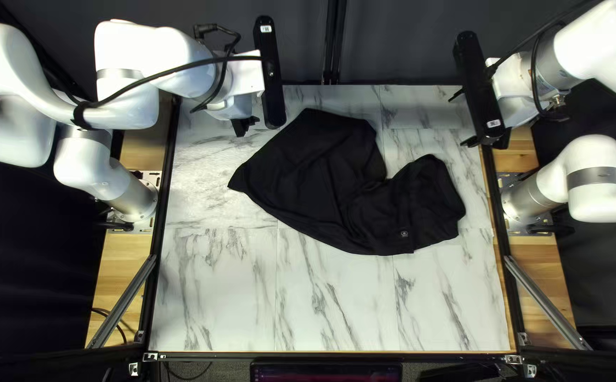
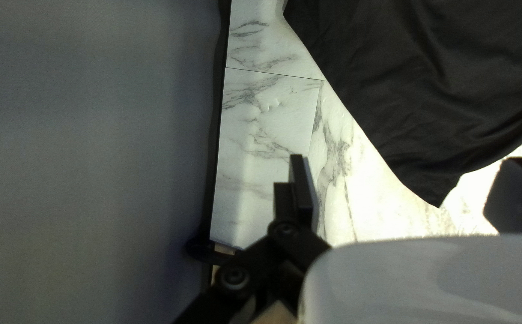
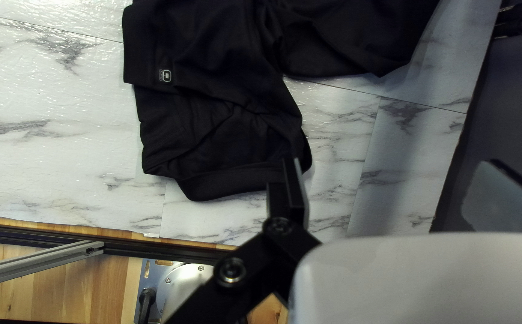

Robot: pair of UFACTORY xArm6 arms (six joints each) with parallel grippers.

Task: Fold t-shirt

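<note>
Our left gripper (image 1: 245, 126), 2 fingers spread, over marble tabletop's (image 1: 329, 304) far left part. Our right gripper (image 1: 462, 118), 2 fingers spread, by tabletop's far right edge. Black t-shirt (image 1: 308, 170) rumpled on tabletop's middle and far part.

The black t-shirt (image 1: 308, 170) lies rumpled on the table (image 1: 336, 304).

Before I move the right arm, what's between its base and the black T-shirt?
The top left view shows marble-patterned tabletop, then a thin wooden edge and a black rail, between the T-shirt and base.
</note>
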